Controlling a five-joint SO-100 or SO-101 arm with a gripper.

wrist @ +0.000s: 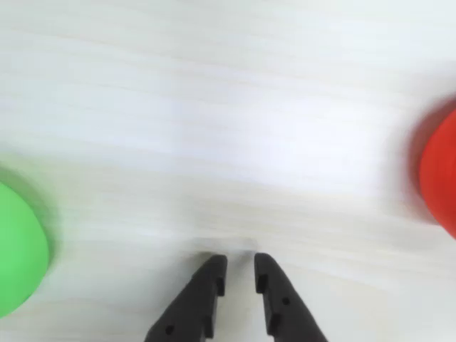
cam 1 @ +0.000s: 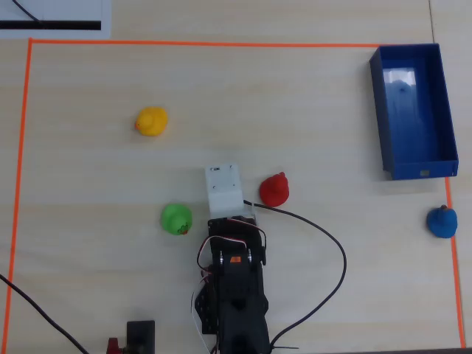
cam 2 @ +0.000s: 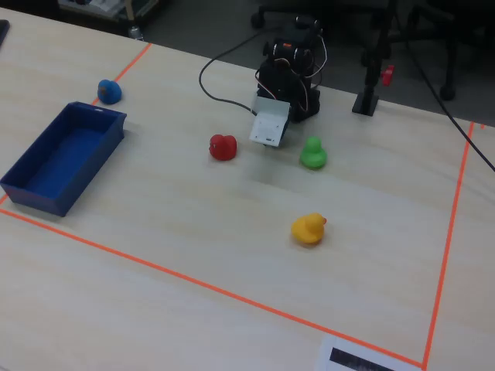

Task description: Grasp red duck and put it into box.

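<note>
The red duck [cam 1: 274, 189] sits on the table just right of my wrist's white camera block [cam 1: 225, 188] in the overhead view. It also shows in the fixed view [cam 2: 223, 147] and as a red blur at the right edge of the wrist view [wrist: 440, 174]. My gripper [wrist: 241, 260] is empty, its black jaws a narrow gap apart over bare table, well left of the duck. The blue box [cam 1: 413, 171] lies empty at the far right in the overhead view, and at the left in the fixed view [cam 2: 46, 199].
A green duck [cam 1: 176, 219] sits close on the arm's other side, at the left edge of the wrist view [wrist: 18, 249]. A yellow duck [cam 1: 152, 121] lies farther out. A blue duck [cam 1: 442, 222] sits near the box. Orange tape [cam 1: 221, 43] borders the area. A black cable [cam 1: 332, 243] loops beside the arm.
</note>
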